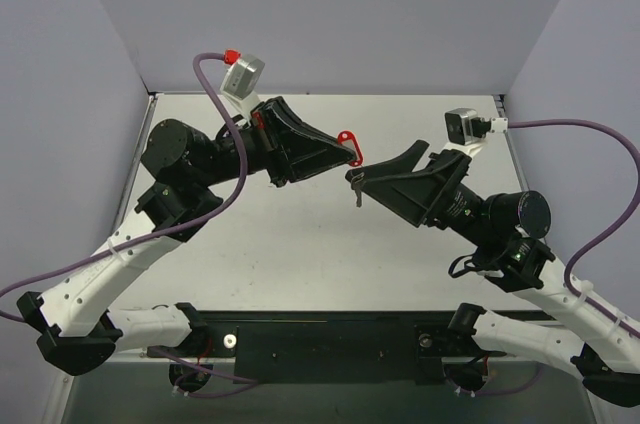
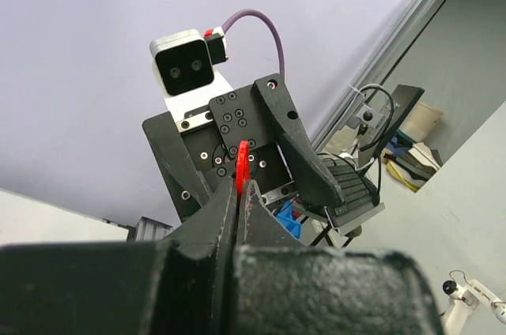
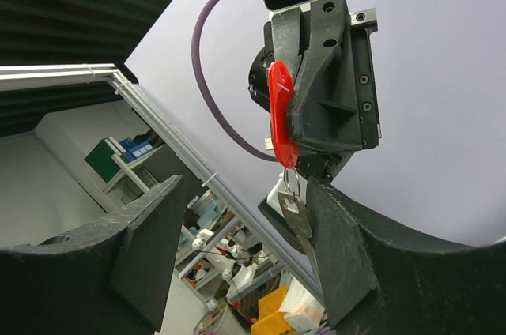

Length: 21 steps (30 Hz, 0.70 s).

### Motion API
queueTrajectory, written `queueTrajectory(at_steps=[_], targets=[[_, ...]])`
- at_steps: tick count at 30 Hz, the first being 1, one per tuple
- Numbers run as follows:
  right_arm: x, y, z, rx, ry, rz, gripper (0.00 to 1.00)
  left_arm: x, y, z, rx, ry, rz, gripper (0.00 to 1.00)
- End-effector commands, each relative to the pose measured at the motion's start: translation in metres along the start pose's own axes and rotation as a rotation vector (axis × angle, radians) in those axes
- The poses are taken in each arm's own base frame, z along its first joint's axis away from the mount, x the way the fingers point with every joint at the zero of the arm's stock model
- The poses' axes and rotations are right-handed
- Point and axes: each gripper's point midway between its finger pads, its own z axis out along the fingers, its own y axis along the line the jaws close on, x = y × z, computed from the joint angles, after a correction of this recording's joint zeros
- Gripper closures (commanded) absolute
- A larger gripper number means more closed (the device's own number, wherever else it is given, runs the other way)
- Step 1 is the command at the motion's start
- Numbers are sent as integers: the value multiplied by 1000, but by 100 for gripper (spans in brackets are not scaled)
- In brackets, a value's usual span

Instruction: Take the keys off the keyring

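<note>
My left gripper (image 1: 352,152) is raised over the middle of the table and shut on the red oblong tag (image 1: 347,140) of the keyring; the tag shows between its fingertips in the left wrist view (image 2: 242,163). In the right wrist view the red tag (image 3: 280,114) hangs from the left gripper's fingers, with the thin metal ring (image 3: 291,180) and the silver key (image 3: 299,220) dangling below it. My right gripper (image 1: 362,180) is open around the key (image 1: 357,190). The key lies against its right finger (image 3: 340,256); the left finger stands apart.
Grey tabletop (image 1: 300,244) with purple-grey walls behind and at the sides. Both arms meet near the middle, fingertips almost touching. Purple cables loop off both wrists.
</note>
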Motion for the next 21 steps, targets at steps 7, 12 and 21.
queueTrajectory(at_steps=[7, 12, 21], targets=[[-10, 16, -2, -74, -60, -8, 46, -23, -24, -7, 11, -115, 73, 100], [-13, 11, -1, -52, -76, -12, 48, -22, -20, -7, -20, -122, 79, 100], [-16, 8, 1, -59, -105, 3, 56, -22, -20, -5, -70, -139, 105, 100]])
